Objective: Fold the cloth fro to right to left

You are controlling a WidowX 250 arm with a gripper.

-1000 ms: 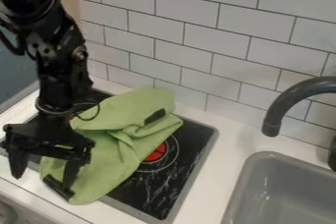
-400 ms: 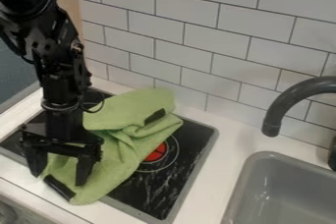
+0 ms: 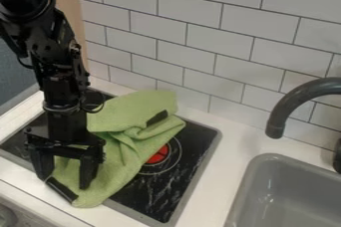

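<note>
Okay, so, looking at a black gripper (image 3: 65, 182) hanging over the near end of the green cloth (image 3: 123, 164), over on the left side of the view. Got the fingers (image 3: 88, 171) spread well apart, pointing down, with green fabric showing in the gap. Can't really tell about actual contact between fingertips and fabric.

Seeing the cloth run from under and between the fingers, out past them to the right in the view, and on back toward the tiled wall (image 3: 226, 32). Pretty rumpled too, bunched into creases to the right of the fingers and a bit farther back. Also noticing a dark strip (image 3: 61, 189) on the corner just below the fingertips, plus a dark patch (image 3: 157, 117) well beyond the fingers, near the far end.

Spotting a black stovetop (image 3: 193, 146) under most of the cloth, with a red-centered burner (image 3: 156, 155) to the right of the fingers, right by the cloth's edge. Going farther right from the fingers, getting to white counter (image 3: 230, 151), then a gray sink (image 3: 263, 160) with a dark faucet (image 3: 293, 99) curving over toward the fingers' side.
</note>
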